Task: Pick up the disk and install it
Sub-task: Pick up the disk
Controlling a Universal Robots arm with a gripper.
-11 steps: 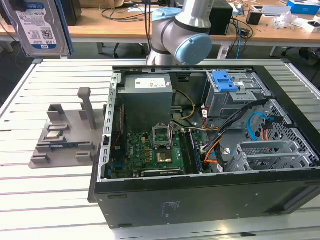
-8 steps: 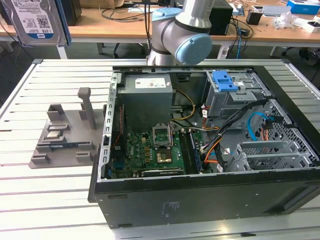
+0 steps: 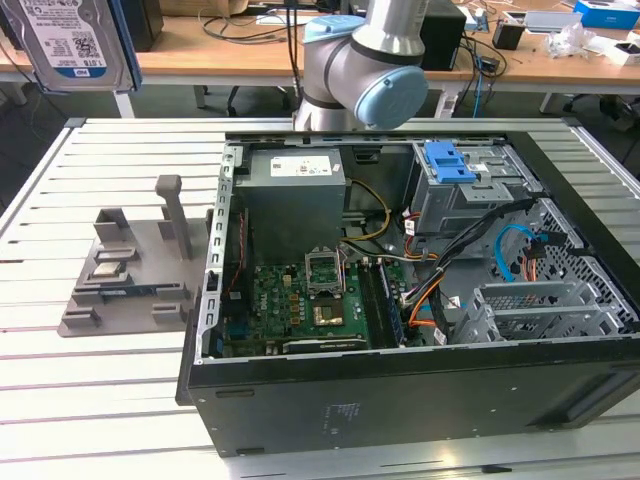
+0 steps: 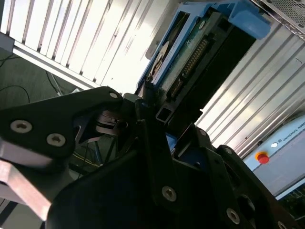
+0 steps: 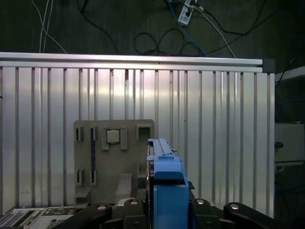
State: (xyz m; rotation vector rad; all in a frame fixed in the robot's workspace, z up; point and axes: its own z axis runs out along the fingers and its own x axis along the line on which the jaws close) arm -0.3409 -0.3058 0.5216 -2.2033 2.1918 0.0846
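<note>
Gripper (image 4: 155, 112): clenched on the disk (image 4: 190, 57), black fingers pinching its blue carrier frame (image 5: 169, 188) from both sides.
Disk: held edge-on, connector edge showing in the second wrist view; in the exterior view it hangs high at that view's left, well apart from the case (image 3: 400, 400).
Stand (image 5: 114, 152): grey, on the slatted table (image 3: 100, 400), below the disk.
Case: open, just beside the stand on the exterior view's right.
Drive cage (image 3: 470, 195): grey metal with a blue handle, inside the case.
Step in hand: carrying, by my judgement.
Doing it well: probably a firm, unshifting clamp, the disk held square, clear of the cables (image 3: 440, 285).
Writing: the disk's white-and-blue label (image 3: 70, 40) bears print and barcodes; the power supply (image 3: 295, 205) carries a white sticker (image 3: 300, 167).
</note>
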